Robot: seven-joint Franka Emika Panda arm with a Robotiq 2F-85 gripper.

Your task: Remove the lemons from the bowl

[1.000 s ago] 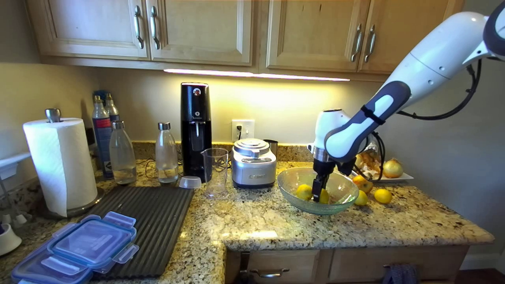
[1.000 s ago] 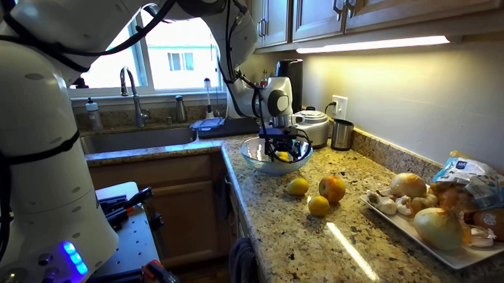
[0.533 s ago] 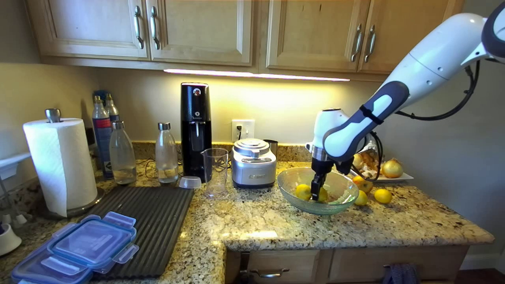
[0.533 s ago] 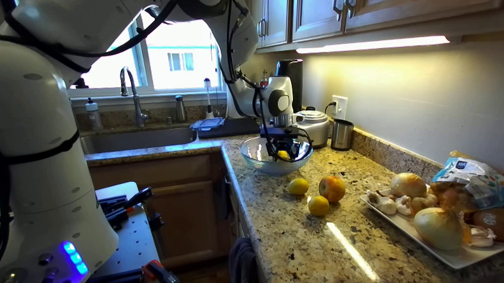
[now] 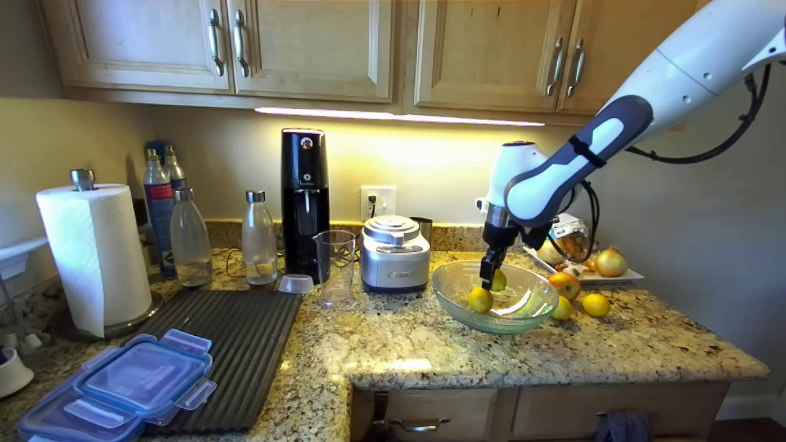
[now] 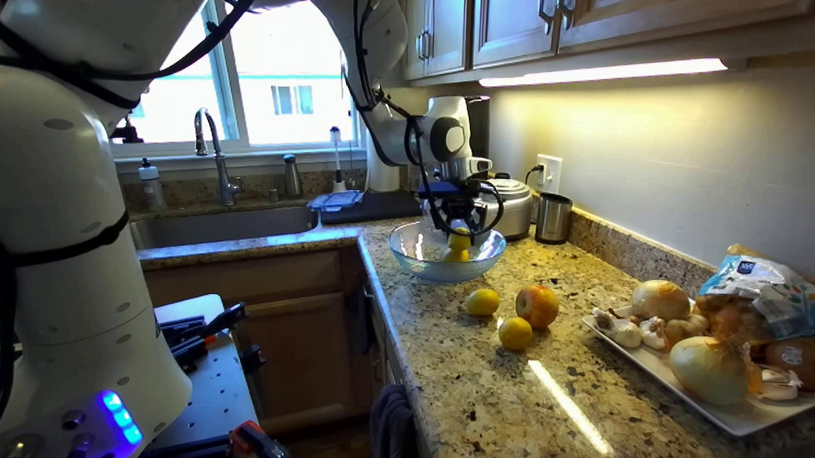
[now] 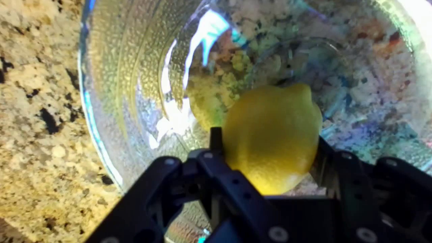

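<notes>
My gripper (image 7: pixel 270 145) is shut on a yellow lemon (image 7: pixel 270 131), a finger against each side of it. That held lemon (image 5: pixel 499 280) hangs off the floor of the clear glass bowl (image 5: pixel 522 320), still over its inside. Beneath it a second lemon (image 5: pixel 480 299) rests in the bowl. From an exterior view the held lemon (image 6: pixel 459 239) appears right above the resting lemon (image 6: pixel 457 256), below the gripper (image 6: pixel 460 225). Outside the bowl, two more lemons, a nearer lemon (image 6: pixel 515 333) and a lemon by the bowl (image 6: pixel 482 302), lie on the counter.
A red-yellow apple (image 6: pixel 538 306) sits beside the counter lemons. Farther along stands a white tray (image 6: pixel 733 425) with onions, garlic and a bag (image 6: pixel 761 282). A silver appliance (image 5: pixel 396 261) and a clear pitcher (image 5: pixel 336 270) stand on the bowl's other side.
The jaws have come together on a lemon, and the arm has risen, lifting it from the bowl's floor. The lemon left in the bowl has shifted slightly.
</notes>
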